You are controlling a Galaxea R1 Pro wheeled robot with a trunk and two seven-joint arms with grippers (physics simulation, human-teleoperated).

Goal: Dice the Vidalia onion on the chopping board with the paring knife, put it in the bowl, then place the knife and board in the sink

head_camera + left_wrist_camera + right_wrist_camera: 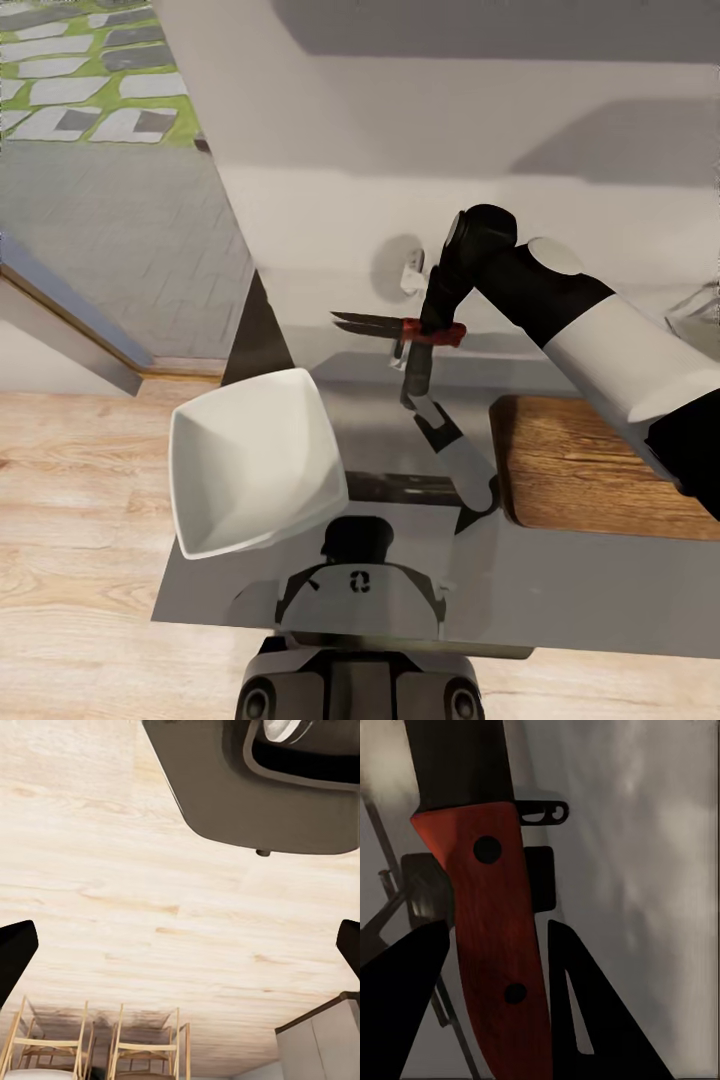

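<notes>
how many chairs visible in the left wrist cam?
2. Both wooden chairs stand side by side on the pale wood floor: one near the picture's corner, the other beside it. Both are cut off by the frame edge, so more may be hidden.

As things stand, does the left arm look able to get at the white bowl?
Probably not right away: the left gripper faces the wooden floor, jaws open and empty, away from the bowl on the countertop. Nothing blocks the bowl.

A home kitchen. A glossy grey surface (560,610) carries a white bowl (250,465) and a wooden chopping board (590,470). Pale wood flooring (150,907) and wooden chairs (142,1050) lie nearby, with outdoor paving (80,80) far left.
</notes>
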